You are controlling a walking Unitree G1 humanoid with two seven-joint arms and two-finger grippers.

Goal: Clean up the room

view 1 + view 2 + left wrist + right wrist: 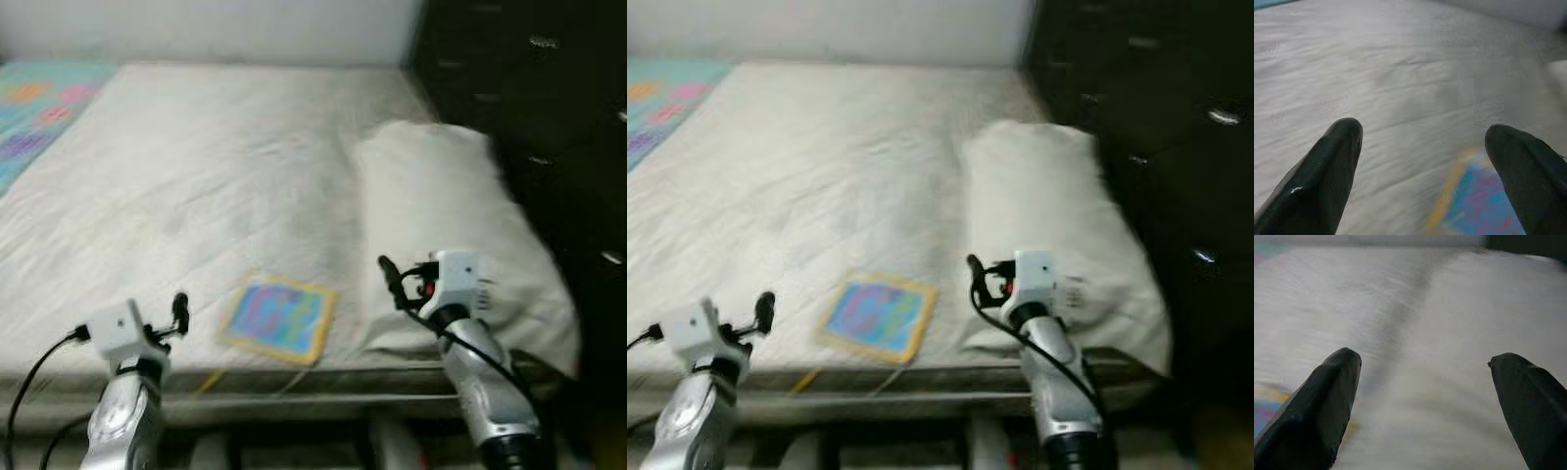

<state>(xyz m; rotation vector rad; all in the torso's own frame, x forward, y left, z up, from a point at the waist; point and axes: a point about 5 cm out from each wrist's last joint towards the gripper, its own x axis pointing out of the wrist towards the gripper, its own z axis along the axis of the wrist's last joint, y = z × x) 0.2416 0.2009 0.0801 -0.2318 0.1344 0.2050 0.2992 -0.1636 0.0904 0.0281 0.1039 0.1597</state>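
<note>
While the head camera looks down over the bed, both arms reach forward above its near edge, and the scene runs from the robot's left to its right as follows.

Quilt: a patterned quilt [39, 113] in teal with pink and orange patches lies at the far left of the bed, cut off by the frame edge.

Bed: a pale, lightly wrinkled sheet [196, 186] covers the mattress up to a light wall at the far side.

Left gripper: the left gripper [1422, 147] is held low over the near left part of the sheet; its two black fingers [1334, 161] are spread wide with nothing between them.

Book: a flat, thin book or board [278, 317] with a yellow border and a blue and pink cover lies on the sheet close to the near edge, between the two arms. It sits just to the right of the left gripper and just left of the pillow, and its right fingertip overlaps it in the left wrist view.

Right gripper: the right gripper [1425, 382] hovers over the near left edge of the pillow; its fingers [1322, 401] stand wide apart and hold nothing.

Pillow: a white pillow [451, 225] lies lengthwise along the right side of the bed.

Headboard: a dark padded headboard with small shiny buttons stands right beside the bed, on its right.
</note>
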